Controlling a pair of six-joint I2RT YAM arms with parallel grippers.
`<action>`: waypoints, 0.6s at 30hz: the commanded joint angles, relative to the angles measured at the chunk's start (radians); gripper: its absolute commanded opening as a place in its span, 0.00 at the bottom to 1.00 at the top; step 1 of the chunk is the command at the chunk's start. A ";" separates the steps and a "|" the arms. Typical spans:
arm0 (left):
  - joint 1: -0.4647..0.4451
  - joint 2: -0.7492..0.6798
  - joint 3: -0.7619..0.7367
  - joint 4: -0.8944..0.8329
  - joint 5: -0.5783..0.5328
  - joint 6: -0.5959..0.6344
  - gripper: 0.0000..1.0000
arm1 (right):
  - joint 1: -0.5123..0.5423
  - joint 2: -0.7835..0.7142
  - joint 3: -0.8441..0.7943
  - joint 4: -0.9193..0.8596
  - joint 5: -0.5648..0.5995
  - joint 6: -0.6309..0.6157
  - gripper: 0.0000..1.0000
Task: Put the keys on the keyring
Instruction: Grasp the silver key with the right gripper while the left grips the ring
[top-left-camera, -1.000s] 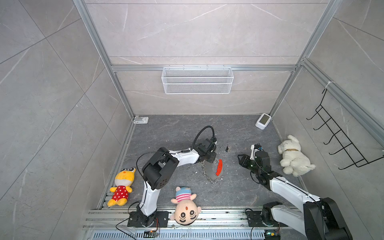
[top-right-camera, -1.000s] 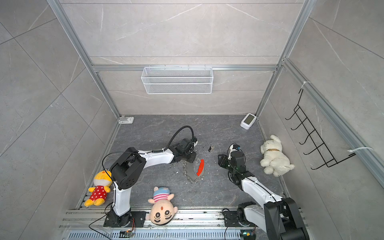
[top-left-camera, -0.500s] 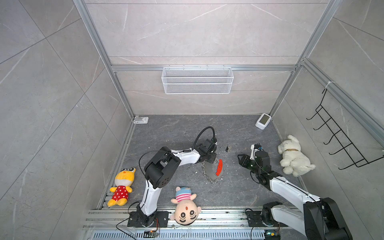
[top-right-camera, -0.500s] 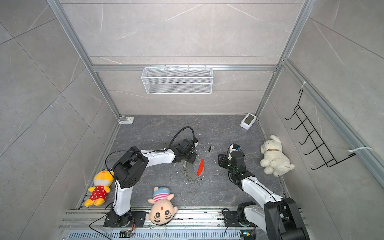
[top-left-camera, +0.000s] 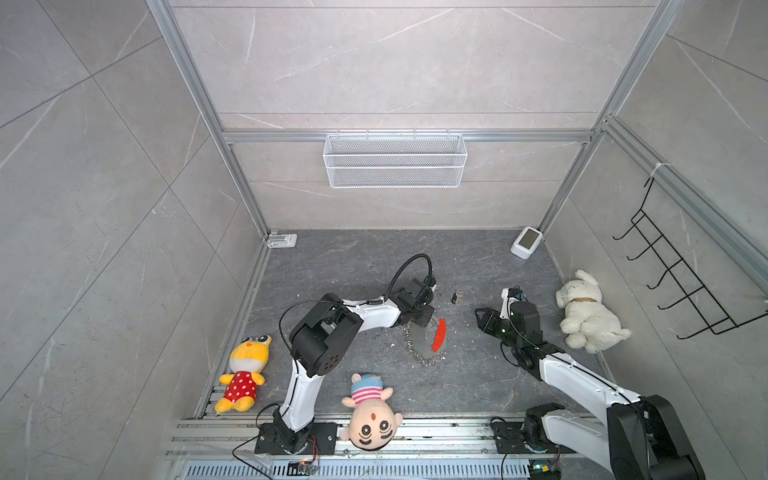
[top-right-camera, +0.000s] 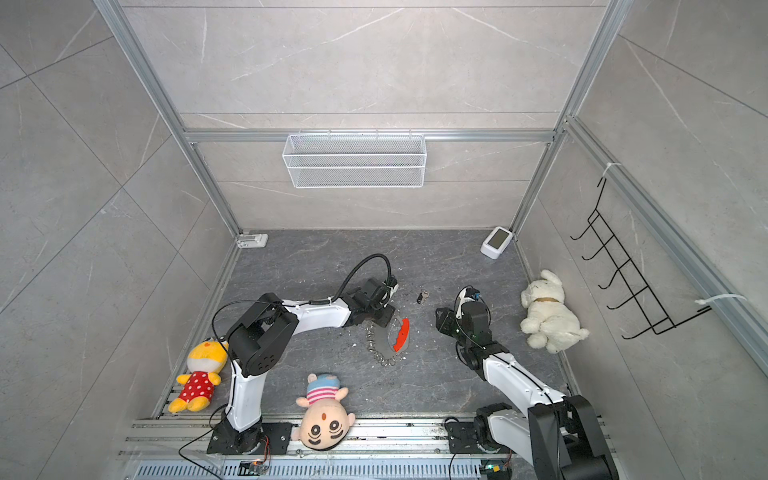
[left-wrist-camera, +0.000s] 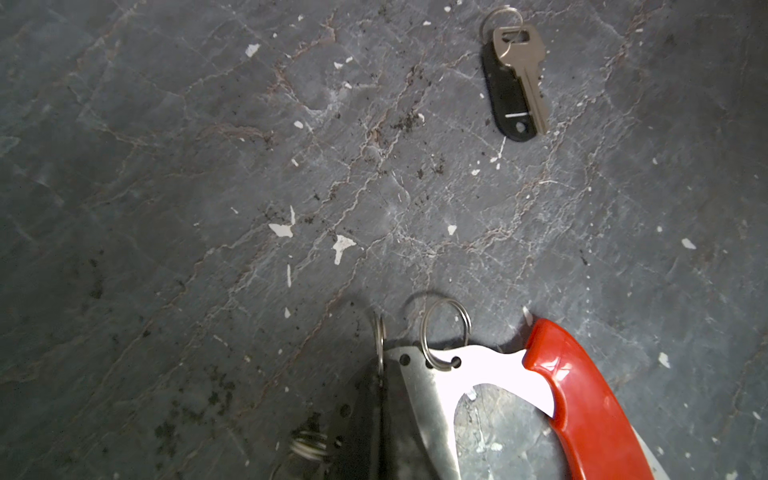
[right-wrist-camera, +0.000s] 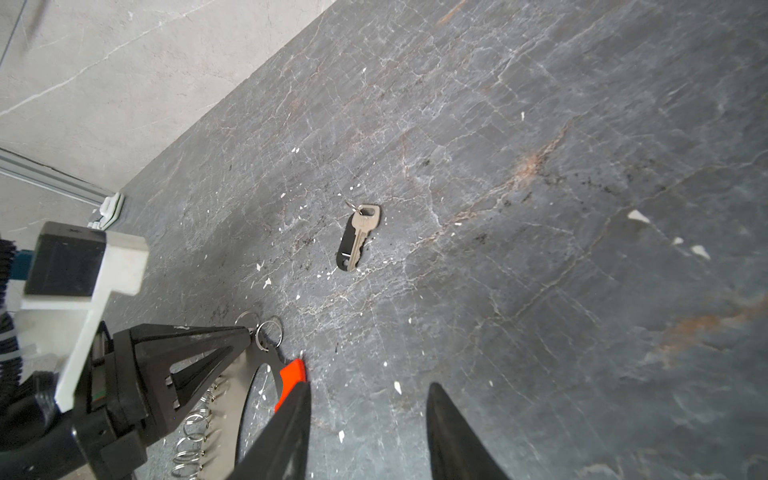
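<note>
The keys (top-left-camera: 457, 296) (top-right-camera: 422, 296) lie flat on the dark floor, a metal key over a black tag on a small ring (left-wrist-camera: 517, 79) (right-wrist-camera: 358, 237). Nothing touches them. The keyring (top-left-camera: 438, 334) (top-right-camera: 402, 334) lies nearer the front, a metal loop with a red segment (left-wrist-camera: 582, 395) (right-wrist-camera: 293, 374) and several small silver rings. My left gripper (top-left-camera: 423, 321) (top-right-camera: 384, 318) (left-wrist-camera: 380, 374) (right-wrist-camera: 248, 330) is shut on the keyring's metal end beside the red segment. My right gripper (top-left-camera: 482, 322) (top-right-camera: 440, 320) (right-wrist-camera: 368, 386) stands open and empty, right of the keyring, pointing toward the keys.
A white plush dog (top-left-camera: 586, 316) lies by the right wall, a yellow plush (top-left-camera: 243, 374) at front left, and a striped-cap doll (top-left-camera: 370, 411) on the front rail. A small white device (top-left-camera: 527, 242) sits at the back right corner. A wire basket (top-left-camera: 395, 166) hangs on the back wall.
My left gripper's jaws have closed onto the keyring's metal end. My left arm has shifted slightly to the right, my right arm has not visibly shifted, and the keys lie where they were.
</note>
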 joint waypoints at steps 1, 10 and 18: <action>0.008 -0.047 -0.023 0.026 -0.004 0.061 0.00 | 0.004 0.004 0.035 0.026 -0.012 -0.016 0.47; 0.010 -0.246 -0.177 0.112 0.139 0.284 0.00 | 0.006 0.008 0.047 0.017 -0.039 -0.033 0.48; 0.057 -0.451 -0.237 0.089 0.388 0.417 0.00 | 0.006 0.089 0.244 -0.245 -0.037 -0.011 0.42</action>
